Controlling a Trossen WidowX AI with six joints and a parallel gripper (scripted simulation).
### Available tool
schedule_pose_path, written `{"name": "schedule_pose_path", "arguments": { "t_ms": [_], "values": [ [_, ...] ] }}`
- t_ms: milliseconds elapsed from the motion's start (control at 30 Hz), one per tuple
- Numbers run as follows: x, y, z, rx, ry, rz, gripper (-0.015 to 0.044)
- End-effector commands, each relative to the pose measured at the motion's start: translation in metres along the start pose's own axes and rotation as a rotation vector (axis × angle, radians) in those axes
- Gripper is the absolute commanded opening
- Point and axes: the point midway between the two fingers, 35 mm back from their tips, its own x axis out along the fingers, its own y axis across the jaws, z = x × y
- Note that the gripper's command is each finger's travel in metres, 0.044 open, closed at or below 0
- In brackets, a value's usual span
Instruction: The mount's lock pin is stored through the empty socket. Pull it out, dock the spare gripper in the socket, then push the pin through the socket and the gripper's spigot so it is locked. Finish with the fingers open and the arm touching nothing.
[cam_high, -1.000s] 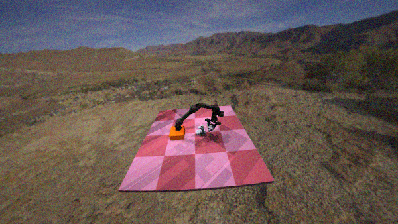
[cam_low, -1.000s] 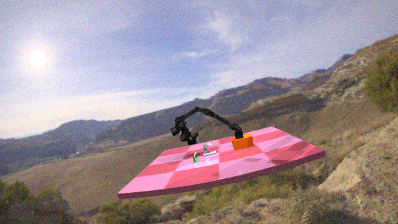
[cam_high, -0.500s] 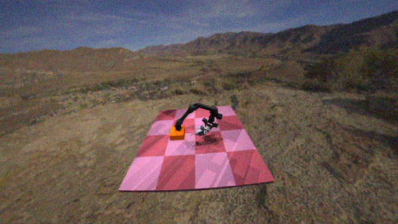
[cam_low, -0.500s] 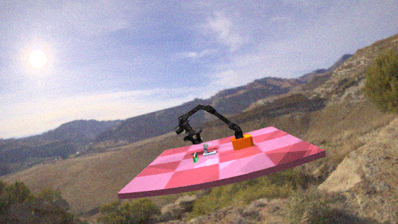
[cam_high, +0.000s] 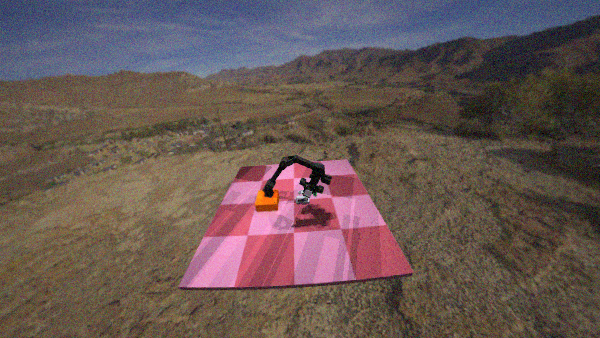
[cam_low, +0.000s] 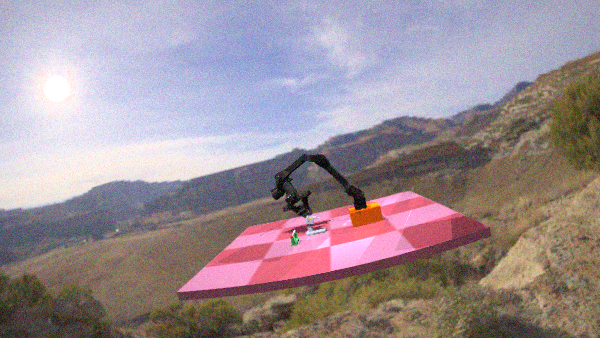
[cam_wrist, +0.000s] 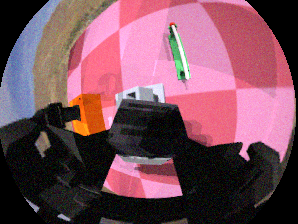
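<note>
My gripper (cam_high: 312, 186) (cam_low: 291, 198) is shut on the spare gripper (cam_low: 301, 209) (cam_wrist: 147, 127), a dark body that fills the middle of the wrist view. The pale grey mount (cam_high: 302, 199) (cam_low: 315, 231) (cam_wrist: 158, 92) stands on the board, close below and beside the held piece. The held piece hides part of the mount in the wrist view, so I cannot tell whether the spigot is in the socket. The lock pin (cam_wrist: 181, 52), a white rod with a red end, lies along a green holder (cam_low: 295, 240) (cam_wrist: 176, 57), out of the mount.
The arm's orange base block (cam_high: 267, 201) (cam_low: 366, 215) (cam_wrist: 89, 115) stands on the pink and red checkered board (cam_high: 270, 260) (cam_low: 295, 265) (cam_wrist: 210, 115). The green holder stands apart from the mount, on the side away from the base block. The arm arches over the board.
</note>
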Motion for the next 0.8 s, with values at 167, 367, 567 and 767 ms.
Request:
{"name": "schedule_pose_path", "arguments": {
  "t_ms": [167, 367, 567, 767],
  "values": [
    [-0.003, 0.024, 0.0, -0.13, -0.185, 0.006, 0.0],
    [-0.003, 0.039, 0.002, -0.211, -0.307, -0.008, 0.0],
    [-0.005, 0.052, 0.004, -0.289, -0.429, -0.042, 0.0],
    [-0.008, 0.065, 0.006, -0.362, -0.546, -0.097, 0.0]
  ]
}}
